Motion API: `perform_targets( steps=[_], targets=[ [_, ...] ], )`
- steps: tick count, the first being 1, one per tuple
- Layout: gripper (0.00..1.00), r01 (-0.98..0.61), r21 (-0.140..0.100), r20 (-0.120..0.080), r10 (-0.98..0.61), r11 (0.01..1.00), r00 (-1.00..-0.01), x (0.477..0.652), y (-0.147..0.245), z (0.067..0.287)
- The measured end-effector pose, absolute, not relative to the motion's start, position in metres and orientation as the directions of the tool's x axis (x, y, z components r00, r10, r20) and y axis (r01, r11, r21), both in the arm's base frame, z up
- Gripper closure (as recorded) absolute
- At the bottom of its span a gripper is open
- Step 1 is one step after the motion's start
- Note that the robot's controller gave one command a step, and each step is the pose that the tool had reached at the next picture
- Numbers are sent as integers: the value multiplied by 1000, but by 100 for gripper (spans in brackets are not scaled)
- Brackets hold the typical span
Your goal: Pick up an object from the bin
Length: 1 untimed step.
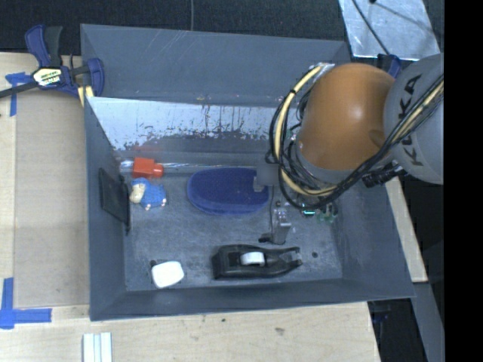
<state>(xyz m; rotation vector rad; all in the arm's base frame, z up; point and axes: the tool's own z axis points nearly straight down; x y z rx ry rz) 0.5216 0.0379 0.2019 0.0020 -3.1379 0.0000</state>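
One arm is all I have, and it comes in from the right, its orange-brown cover and looped cables hanging over the right half of the grey metal bin. My pincer points down just past the right end of the black tape dispenser, toward the far wall; how wide it stands I cannot tell. That far wall is scuffed. The dispenser lies near the front wall, low and dark, with a white roll in its middle. Beyond it rests a blue oval lid; to its left lies a white lump.
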Motion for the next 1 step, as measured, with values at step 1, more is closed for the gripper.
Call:
perform_targets(
  steps=[1],
  targets=[
    [0,-51,-1,0,-51,999,-999,568,30,131]
  ],
)
